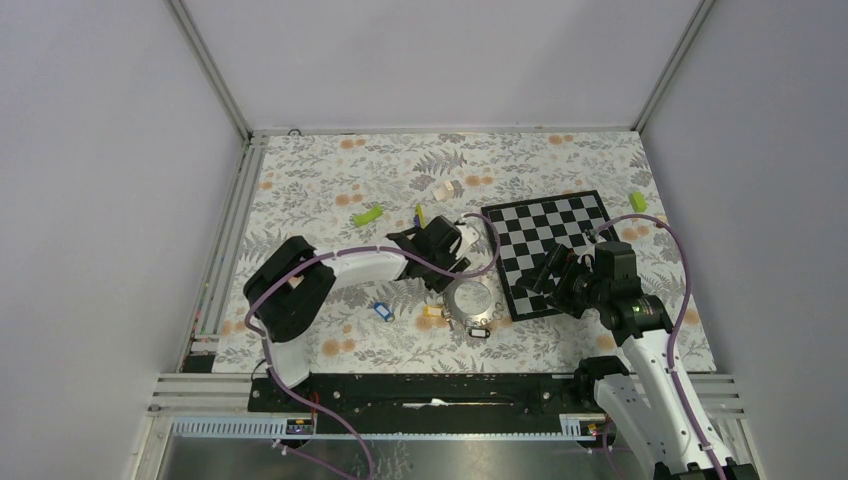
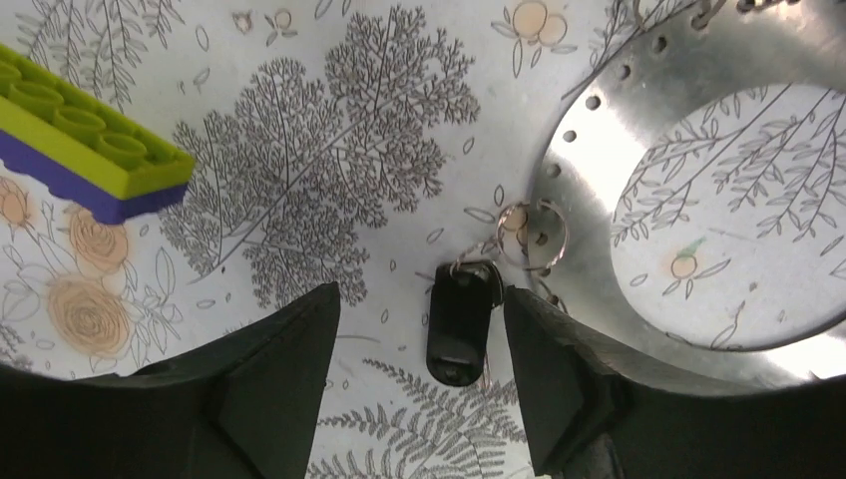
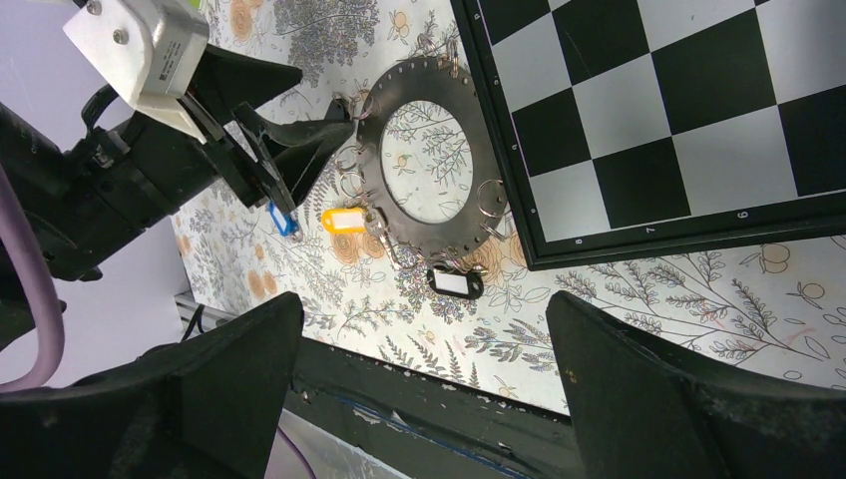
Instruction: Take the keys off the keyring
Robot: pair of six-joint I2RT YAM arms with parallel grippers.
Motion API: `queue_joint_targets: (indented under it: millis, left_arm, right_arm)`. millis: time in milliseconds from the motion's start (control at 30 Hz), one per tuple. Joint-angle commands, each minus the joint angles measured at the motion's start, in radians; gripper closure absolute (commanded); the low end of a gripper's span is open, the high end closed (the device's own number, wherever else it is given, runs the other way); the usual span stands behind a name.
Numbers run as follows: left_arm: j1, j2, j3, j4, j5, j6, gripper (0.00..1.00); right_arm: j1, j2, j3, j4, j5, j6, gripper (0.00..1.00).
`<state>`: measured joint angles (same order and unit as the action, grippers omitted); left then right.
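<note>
Left wrist view crops the keyring point(image 2: 597, 160); left jaws parted astride a black-tagged key point(image 2: 461, 321), right jaws spread wide.

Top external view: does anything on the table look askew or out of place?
The checkered board lies skewed to the edges of the table, its left edge close beside the keyring. One blue-tagged key lies alone on the table, apart from the ring. Nothing looks spilled or broken.

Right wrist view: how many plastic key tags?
3: a blue plastic key tag beside the left fingers, an orange-yellow tag at the flat grey metal ring's left edge, a black white-labelled tag below the ring. The left fingers may hide more.
</note>
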<state>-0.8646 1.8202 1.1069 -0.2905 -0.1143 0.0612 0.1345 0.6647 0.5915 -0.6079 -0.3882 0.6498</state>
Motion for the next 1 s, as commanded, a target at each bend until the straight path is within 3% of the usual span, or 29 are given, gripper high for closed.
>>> queue_joint_targets:
  millis: [0, 100, 333, 833, 967]
  left_arm:
    - [0.003, 0.041, 0.023, 0.026, 0.038, 0.028, 0.33]
    - [0.003, 0.064, 0.026, 0.013, 0.057, 0.03, 0.37]
    - [0.003, 0.103, 0.064, -0.059, 0.076, 0.028, 0.56]
    - [0.003, -0.01, 0.037, -0.148, 0.022, -0.011, 1.0]
    - [0.003, -0.067, 0.014, -0.156, 0.029, -0.042, 1.0]
  right_arm:
    - [-0.004, -0.011, 0.002, -0.002, -0.024, -0.001, 0.0]
    - [-0.004, -0.01, 0.001, -0.001, -0.022, -0.001, 0.0]
    - [-0.004, -0.003, 0.002, 0.0, -0.02, -0.004, 0.0]
    - [-0.003, -0.008, -0.005, 0.0, -0.011, 0.0, 0.0]
    - [-0.004, -0.005, -0.004, 0.0, -0.012, -0.001, 0.01]
